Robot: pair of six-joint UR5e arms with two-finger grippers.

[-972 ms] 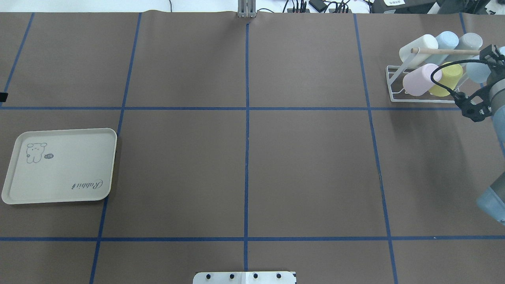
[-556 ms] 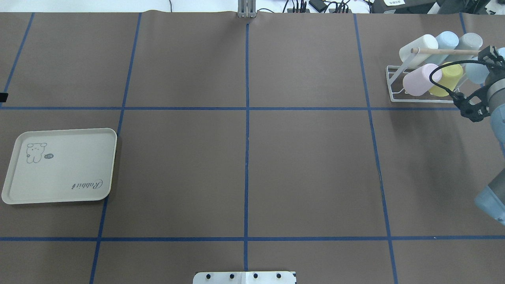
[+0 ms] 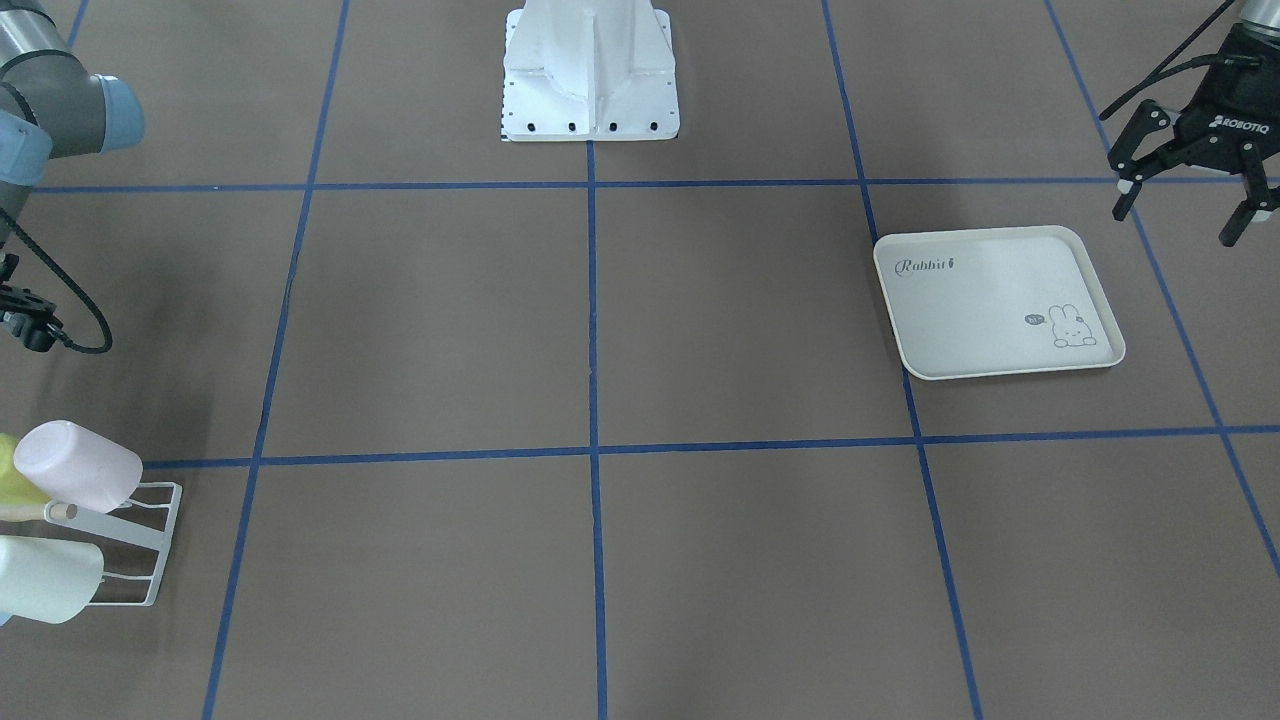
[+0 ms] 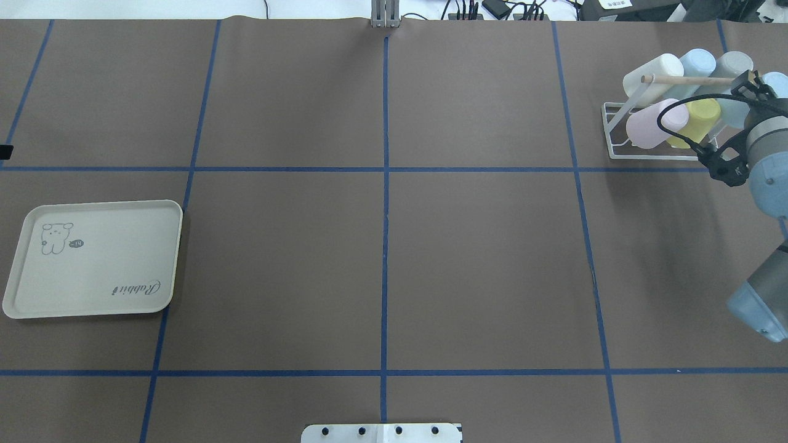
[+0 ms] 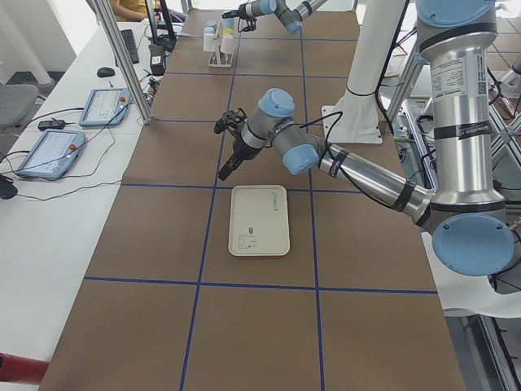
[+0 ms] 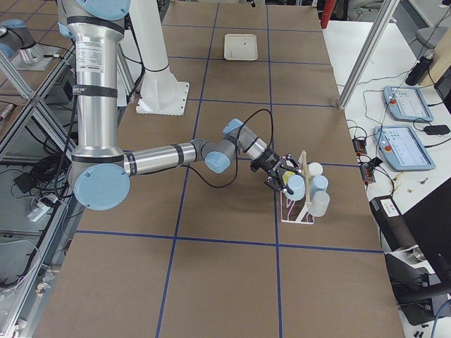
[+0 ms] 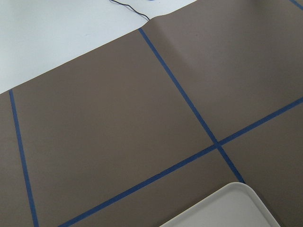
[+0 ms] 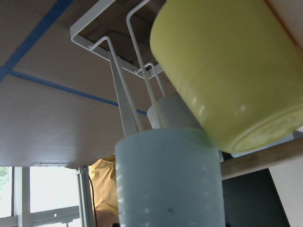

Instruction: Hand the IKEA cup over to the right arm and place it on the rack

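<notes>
Left claw [image 3: 1175,225] hangs spread wide and empty just beside the tray [image 3: 985,300], judged parked because the tray holds nothing. At the right end of the desk [image 4: 480,264], the light-blue cup [image 8: 168,179] sits at the rack [image 3: 128,532] among other cups [image 4: 654,72], with the right claw [image 6: 284,179] close against it. Whether that claw grips it cannot be told.

the left arm [image 5: 366,173] stretches out from its base with the elbow bent, and the left gripper [image 3: 1176,222] hangs pointing down, its two fingers spread wide. the right arm [image 6: 158,156] reaches out low and nearly level, its wrist [image 4: 763,126] turned forward at the far right side. the right gripper [image 6: 282,178] points away from the base, and its fingers are partly apart.
</notes>
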